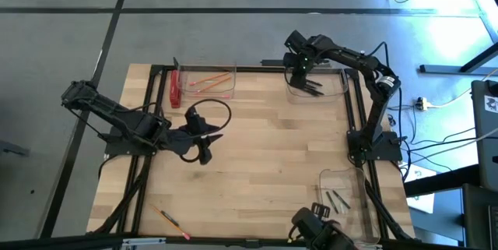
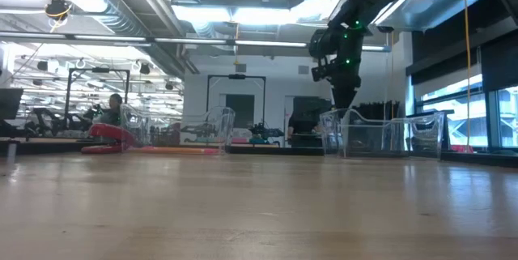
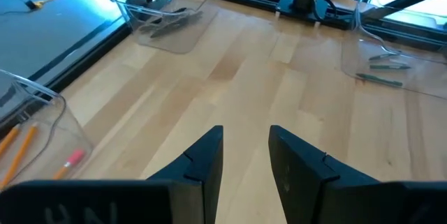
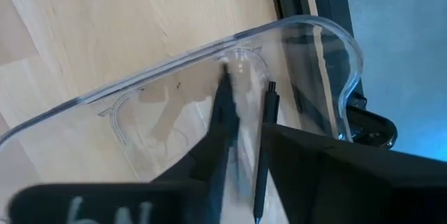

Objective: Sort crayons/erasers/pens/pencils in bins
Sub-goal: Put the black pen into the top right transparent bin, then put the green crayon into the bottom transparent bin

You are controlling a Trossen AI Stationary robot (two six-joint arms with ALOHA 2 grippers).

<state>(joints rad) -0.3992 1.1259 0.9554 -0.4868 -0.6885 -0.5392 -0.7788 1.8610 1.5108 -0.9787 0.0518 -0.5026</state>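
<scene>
My right gripper (image 1: pixel 313 88) points down into the clear bin (image 1: pixel 336 86) at the table's far right. Its fingers stand apart, and a slim black pen (image 4: pixel 265 140) lies between them, close along one finger. My left gripper (image 3: pixel 246 155) hovers open over bare wood at the table's left (image 1: pixel 206 147), with nothing between its fingers. Orange pencils (image 1: pixel 212 83) lie in the far left bin (image 1: pixel 204 93) beside a red bar (image 1: pixel 175 89). One more pencil (image 1: pixel 170 220) lies on the table near the front left. My right gripper has the black pen (image 4: pixel 268 112) between its fingers, lengthwise along them, over the bin's floor. A gap shows between the pen and one finger (image 4: pixel 222 126). Whether the other finger touches the pen, I cannot tell.
A third clear bin (image 1: pixel 350 178) at the near right holds a few grey-green sticks (image 1: pixel 336 200). A black frame (image 1: pixel 354 117) runs round the table's edges. A black cable loop (image 1: pixel 208 114) lies by the left gripper. The table's middle is bare wood.
</scene>
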